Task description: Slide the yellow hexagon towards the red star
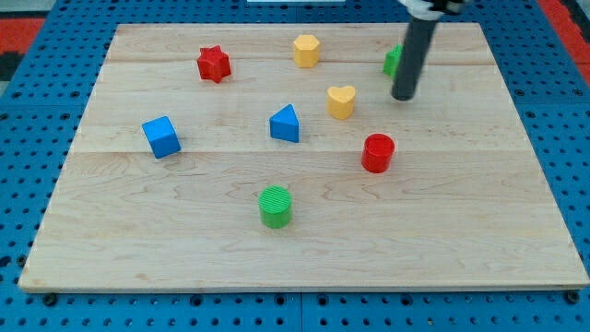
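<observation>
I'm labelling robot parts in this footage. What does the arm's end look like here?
Only the end shows: a straight, dark grey to black cylindrical rod, smooth and unmarked, ending in my tip. At the view's top it joins a white collar with a dark part above, cut off by the frame. No cables or markings show.

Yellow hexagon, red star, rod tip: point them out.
yellow hexagon point(306, 50), camera view, top face.
red star point(213, 64), camera view, centre of top.
my tip point(403, 97), camera view, rod's very end, right of the yellow heart point(341, 100).
</observation>
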Robot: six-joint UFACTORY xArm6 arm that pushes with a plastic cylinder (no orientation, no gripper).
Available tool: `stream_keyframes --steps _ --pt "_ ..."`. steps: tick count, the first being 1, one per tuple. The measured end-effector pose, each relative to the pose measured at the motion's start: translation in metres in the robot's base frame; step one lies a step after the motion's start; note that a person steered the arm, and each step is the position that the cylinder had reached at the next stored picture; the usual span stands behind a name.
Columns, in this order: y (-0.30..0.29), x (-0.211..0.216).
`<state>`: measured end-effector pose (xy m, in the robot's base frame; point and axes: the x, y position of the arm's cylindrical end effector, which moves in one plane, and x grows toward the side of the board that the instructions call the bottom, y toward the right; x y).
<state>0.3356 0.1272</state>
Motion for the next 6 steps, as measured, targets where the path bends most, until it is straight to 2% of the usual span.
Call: stream_keyframes --steps 1,3,4,5,6 --pt "-0.007 -0.03" --pt "0.026 -0.067" --pt "0.03 -0.07" --pt "-0.024 -0.097" --pt "-0.08 -0.098"
